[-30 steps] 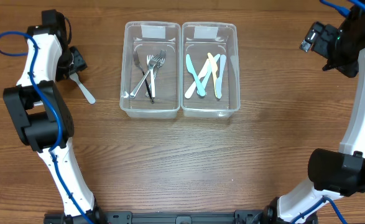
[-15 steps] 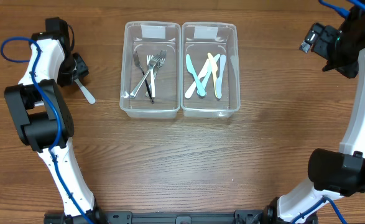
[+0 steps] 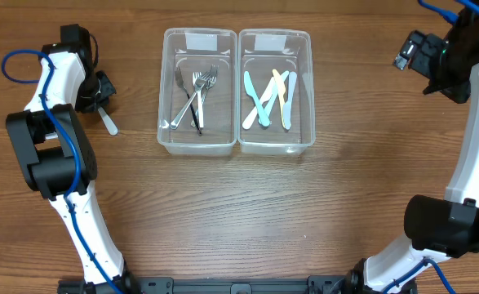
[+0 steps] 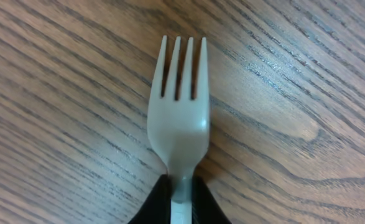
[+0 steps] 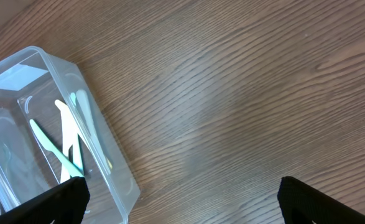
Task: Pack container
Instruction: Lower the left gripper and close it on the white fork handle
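A brown wooden table [image 3: 247, 212] with dark, wavy grain is filling every view, left to right, near to far. Soft, even light is falling across it, leaving a pale sheen.

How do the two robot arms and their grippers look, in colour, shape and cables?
The left arm and the right arm both have white tubular links joined by bulky black joints. Blue cables run along each arm and loop free near the wrist. The left gripper and the right gripper have plain black fingers. No markings are legible.
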Robot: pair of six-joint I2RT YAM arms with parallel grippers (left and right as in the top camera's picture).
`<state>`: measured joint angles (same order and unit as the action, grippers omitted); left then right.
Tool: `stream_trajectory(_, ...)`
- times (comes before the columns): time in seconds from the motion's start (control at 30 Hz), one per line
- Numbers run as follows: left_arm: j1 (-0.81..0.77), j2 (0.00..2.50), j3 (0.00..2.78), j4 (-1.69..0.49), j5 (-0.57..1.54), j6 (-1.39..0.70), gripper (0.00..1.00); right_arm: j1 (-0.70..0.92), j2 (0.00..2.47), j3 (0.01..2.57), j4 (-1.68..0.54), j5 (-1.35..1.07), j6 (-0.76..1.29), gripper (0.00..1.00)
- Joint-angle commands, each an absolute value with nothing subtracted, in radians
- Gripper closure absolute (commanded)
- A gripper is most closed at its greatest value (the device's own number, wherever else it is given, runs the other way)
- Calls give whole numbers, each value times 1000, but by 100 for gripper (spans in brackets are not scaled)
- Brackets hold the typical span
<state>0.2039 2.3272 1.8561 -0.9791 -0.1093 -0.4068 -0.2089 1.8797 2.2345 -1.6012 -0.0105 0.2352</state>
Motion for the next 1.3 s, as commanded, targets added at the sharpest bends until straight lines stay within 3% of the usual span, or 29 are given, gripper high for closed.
stream_trajectory(0.0, 211, 2349, 1848, -988, -104, -358, 95, -211, 1881, 2238, -1600, -2, 239, 0)
stream_trajectory(0.27, 212, 2341, 1850, -1010, -105, -358, 96, -211, 1881, 2238, -1600, -1, 239, 0)
stream_trajectory(0.33, 217, 2336, 1862, -1015, -107, -358, 78, -211, 1881, 2238, -1600, -2, 239, 0)
stream_trajectory(0.47, 225, 2312, 1884, -1016, -107, -355, 58, -211, 1881, 2238, -1600, -2, 239, 0)
stream_trajectory(0.53, 226, 2292, 1887, -1008, -109, -347, 44, -211, 1881, 2238, -1600, -1, 239, 0)
stream_trajectory(0.63, 232, 2276, 1887, -987, -115, -334, 36, -211, 1881, 2238, -1600, -2, 239, 0)
stream_trajectory(1.27, 268, 2297, 1887, -833, 20, -239, 44, -211, 1881, 2238, -1627, -2, 239, 0)
